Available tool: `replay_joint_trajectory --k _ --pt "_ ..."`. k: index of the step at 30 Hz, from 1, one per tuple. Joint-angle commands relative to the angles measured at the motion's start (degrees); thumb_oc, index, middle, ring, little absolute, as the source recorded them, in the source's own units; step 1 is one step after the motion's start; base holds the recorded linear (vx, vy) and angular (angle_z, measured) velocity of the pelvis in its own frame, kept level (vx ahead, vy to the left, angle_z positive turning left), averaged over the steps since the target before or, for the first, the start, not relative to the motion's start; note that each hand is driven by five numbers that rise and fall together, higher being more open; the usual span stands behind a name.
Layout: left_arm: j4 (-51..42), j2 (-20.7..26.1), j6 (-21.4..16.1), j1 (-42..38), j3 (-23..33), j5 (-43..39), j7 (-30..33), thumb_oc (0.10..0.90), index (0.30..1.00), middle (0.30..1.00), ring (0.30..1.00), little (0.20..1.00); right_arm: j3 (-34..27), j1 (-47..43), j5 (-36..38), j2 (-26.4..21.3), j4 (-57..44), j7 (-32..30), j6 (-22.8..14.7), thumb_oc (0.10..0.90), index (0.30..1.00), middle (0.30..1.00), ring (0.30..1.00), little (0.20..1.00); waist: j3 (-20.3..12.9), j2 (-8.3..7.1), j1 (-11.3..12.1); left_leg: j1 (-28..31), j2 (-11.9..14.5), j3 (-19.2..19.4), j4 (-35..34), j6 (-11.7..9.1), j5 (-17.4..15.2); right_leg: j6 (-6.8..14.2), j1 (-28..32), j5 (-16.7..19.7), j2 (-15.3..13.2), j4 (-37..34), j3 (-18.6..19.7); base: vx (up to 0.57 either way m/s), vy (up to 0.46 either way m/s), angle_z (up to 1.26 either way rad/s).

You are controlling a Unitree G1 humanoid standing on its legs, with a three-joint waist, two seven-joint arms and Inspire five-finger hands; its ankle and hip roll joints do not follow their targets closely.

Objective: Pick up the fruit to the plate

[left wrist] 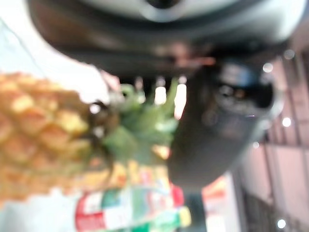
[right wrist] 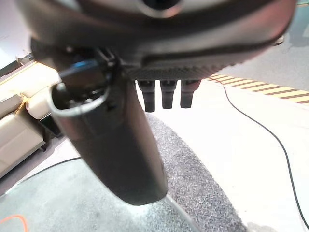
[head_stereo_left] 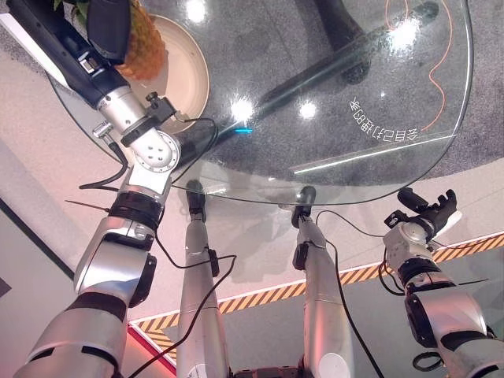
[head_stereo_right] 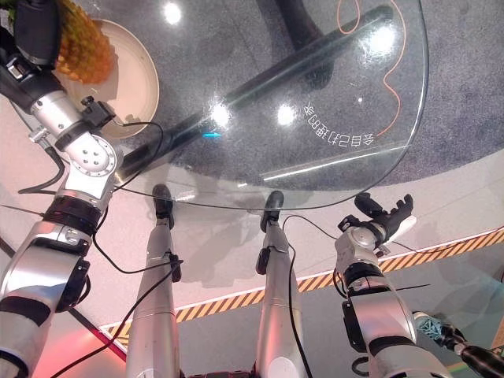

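Nearly there: my left hand (head_stereo_left: 106,27) has its fingers wrapped round the pineapple (head_stereo_left: 146,47), hanging over the plate (head_stereo_left: 185,75). Just lowering left. Right hand (head_stereo_right: 386,214) idles off-table, fingers loosely spread.

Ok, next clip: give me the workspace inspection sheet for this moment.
Surface: round glass table, glare spots, printed characters near its front edge.
Job's things: pineapple held over the tan plate at the table's left side.
Clutter: bottles beyond the pineapple.
Hands: left hand shut on the pineapple; right hand idle beside the table's edge, holding nothing, fingers relaxed.
Cables: black cables along the robot's arms.
Surroundings: grey carpet, yellow-black striped floor tape.
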Motion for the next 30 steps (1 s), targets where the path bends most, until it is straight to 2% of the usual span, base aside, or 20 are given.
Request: replay_joint_trajectory --k 1,9,10,11,12,30 --pt "-5.5 2.91 -6.52 -3.18 3.75 4.44 -0.23 0.407 0.564 0.564 0.564 0.507 -0.51 3.41 -0.8 -1.04 -1.63 -2.86 -3.76 0.8 0.9 0.9 0.9 0.9 -1.29 -2.94 2.6 -1.4 -1.19 -0.84 10.79 1.88 -12.22 -0.42 1.27 -1.07 3.07 -1.15 -0.78 0.0 0.0 0.0" --pt "-6.73 2.28 -6.62 -1.16 4.15 5.57 -0.91 0.418 0.573 0.573 0.573 0.518 -1.3 3.98 -0.76 -1.43 -1.74 -2.54 -3.88 0.8 0.9 0.9 0.9 0.9 -1.29 -2.94 2.94 -2.27 -1.51 -1.25 12.25 2.16 -12.36 -0.69 0.64 -1.24 2.99 0.08 -1.01 0.0 -0.006 0.02" --pt "-6.92 2.26 -6.5 -0.94 4.21 5.48 -1.09 0.473 0.62 0.62 0.62 0.573 -1.31 4.01 -0.78 -1.43 -1.8 -2.6 -3.87 0.8 0.9 0.9 0.9 0.9 -1.29 -2.91 3.0 -2.32 -1.51 -1.3 12.34 2.15 -12.38 -0.69 0.66 -1.28 2.97 0.13 -1.05 0.0 -0.01 0.04" --pt "-7.18 2.18 -6.29 -0.6 4.27 5.49 -1.14 0.687 0.804 0.804 0.804 0.787 -1.31 4.06 -0.8 -1.35 -1.96 -2.77 -3.85 0.8 0.9 0.9 0.9 0.9 -1.29 -2.86 3.12 -2.35 -1.52 -1.37 12.39 2.14 -12.38 -0.68 0.69 -1.32 2.92 0.17 -1.1 0.0 0.0 0.0" --pt "-7.32 2.07 -6.23 -0.27 4.33 5.61 -1.08 0.8 0.9 0.9 0.9 0.9 -1.34 4.05 -0.87 -1.39 -2.06 -2.93 -3.72 0.8 0.9 0.9 0.9 0.9 -1.29 -2.83 3.21 -2.37 -1.54 -1.4 12.44 2.13 -12.36 -0.66 0.69 -1.3 2.85 0.2 -1.15 0.0 0.0 0.0" --pt "-9.86 1.58 -7.25 3.73 5.0 9.27 -0.73 0.8 0.9 0.9 0.9 0.9 -1.96 5.06 -1.04 -1.61 -2.54 -2.71 -3.58 0.8 0.9 0.9 0.9 0.9 -1.29 -2.36 4.07 -2.24 -1.53 -1.85 12.19 2.02 -12.3 -0.26 0.95 -1.09 2.49 0.0 -1.69 0.0 -0.001 0.0"
